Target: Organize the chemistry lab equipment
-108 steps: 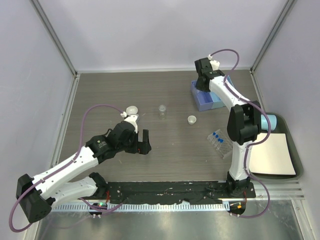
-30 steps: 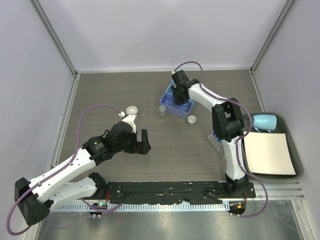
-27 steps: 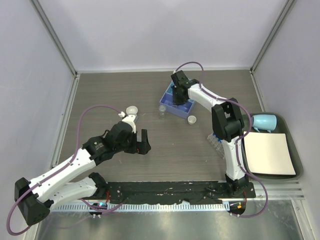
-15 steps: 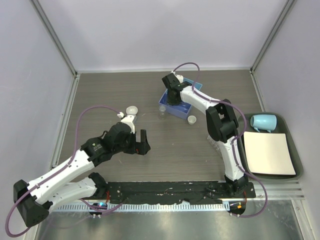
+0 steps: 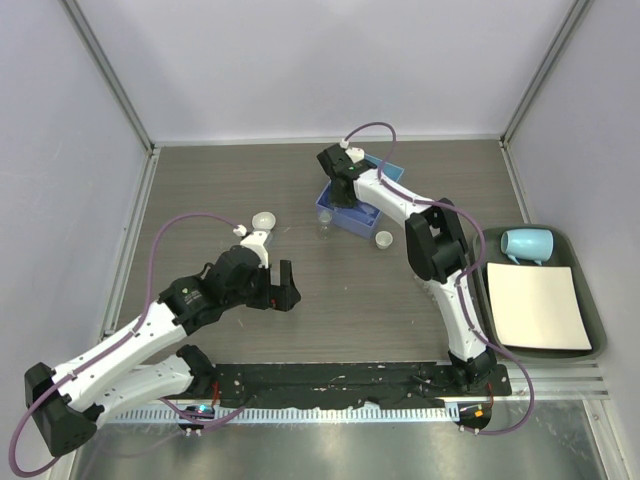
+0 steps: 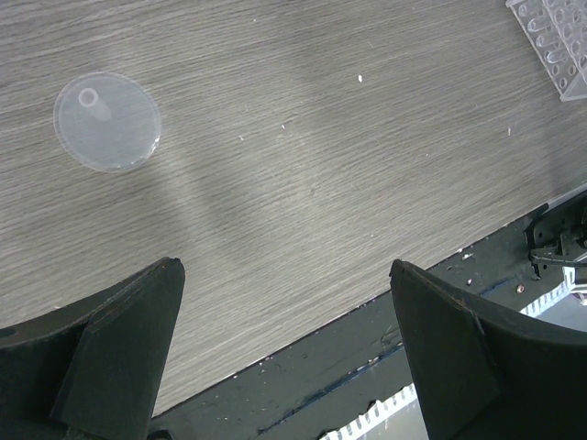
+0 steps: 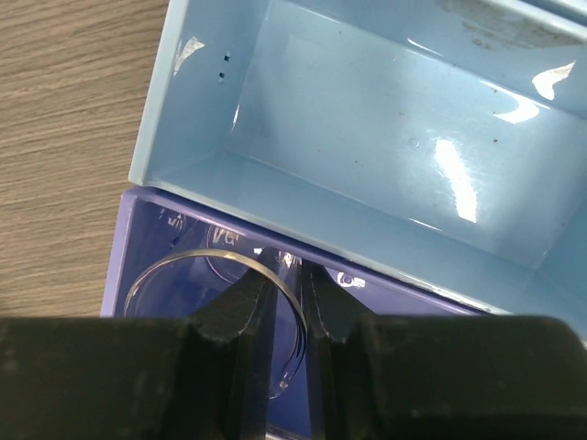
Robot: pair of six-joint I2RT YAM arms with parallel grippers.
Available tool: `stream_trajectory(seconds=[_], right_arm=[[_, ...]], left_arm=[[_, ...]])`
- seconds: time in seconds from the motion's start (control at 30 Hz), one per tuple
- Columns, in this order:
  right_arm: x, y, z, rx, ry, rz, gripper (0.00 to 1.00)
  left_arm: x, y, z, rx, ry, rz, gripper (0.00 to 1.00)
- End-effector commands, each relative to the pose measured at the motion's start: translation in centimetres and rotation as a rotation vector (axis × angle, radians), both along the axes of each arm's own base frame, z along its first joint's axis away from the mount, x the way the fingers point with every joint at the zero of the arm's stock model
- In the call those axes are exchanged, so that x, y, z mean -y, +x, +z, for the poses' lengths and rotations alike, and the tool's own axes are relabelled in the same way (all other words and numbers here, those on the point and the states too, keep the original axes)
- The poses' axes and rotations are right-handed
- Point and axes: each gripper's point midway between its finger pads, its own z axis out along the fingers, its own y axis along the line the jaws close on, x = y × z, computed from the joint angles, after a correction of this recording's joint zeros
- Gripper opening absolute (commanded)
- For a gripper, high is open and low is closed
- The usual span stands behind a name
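Beaker [image 7: 179,289] rim pinched in right gripper [image 7: 276,307], inside blue tray [image 7: 385,137]

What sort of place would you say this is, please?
Probably an enclosed robot test cell staged as a chemistry bench: pale walls round a wood-grain table, a clear tube rack, a tiny clear beaker in a blue tray.

On the table [image 5: 250,180], a beaker [image 7: 174,289] sits in a compartment of the tray [image 5: 356,220], a second beaker [image 5: 323,228] and a dish [image 5: 384,239] just before it, the other dish [image 5: 264,220] farther left.
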Motion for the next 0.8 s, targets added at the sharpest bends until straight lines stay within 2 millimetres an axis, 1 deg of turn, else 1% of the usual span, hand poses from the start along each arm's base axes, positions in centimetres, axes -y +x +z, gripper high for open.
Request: stream_trajectory(seconds=[0.0, 0.2, 0.33, 0.43, 0.57, 0.63, 0.67, 0.7, 0.77], right_arm=[[0.1, 0.9, 1.7, 0.041, -0.006, -0.035, 0.23], [0.2, 0.8, 2.7, 0.047, -0.008, -0.031, 0.36], [0.3, 0.7, 3.1, 0.047, -0.014, -0.029, 0.39], [0.4, 0.6, 3.8, 0.056, -0.012, -0.029, 0.41], [0.4, 0.4, 5.6, 0.083, -0.003, -0.026, 0.42], [0.6, 0.3, 7.0, 0.107, -0.006, -0.022, 0.46], [0.5, 0.3, 7.8, 0.121, -0.011, -0.017, 0.46], [0.9, 0.3, 8.8, 0.141, -0.021, -0.026, 0.46], [1.0, -0.1, 10.0, 0.158, -0.038, -0.015, 0.47]], left_arm=[[0.1, -0.1, 0.5, 0.002, -0.025, -0.002, 1.00], [0.1, -0.1, 0.6, 0.003, -0.027, -0.001, 1.00], [0.1, -0.1, 0.7, 0.003, -0.025, 0.000, 1.00], [0.1, -0.1, 0.8, 0.004, -0.026, 0.002, 1.00], [0.0, -0.2, 0.8, 0.001, -0.026, 0.004, 1.00], [0.0, -0.1, 0.8, 0.001, -0.026, 0.006, 1.00], [0.1, -0.1, 0.8, 0.000, -0.025, 0.006, 1.00], [0.0, -0.1, 0.7, -0.002, -0.022, 0.009, 1.00], [0.0, -0.1, 0.8, -0.002, -0.022, 0.009, 1.00]])
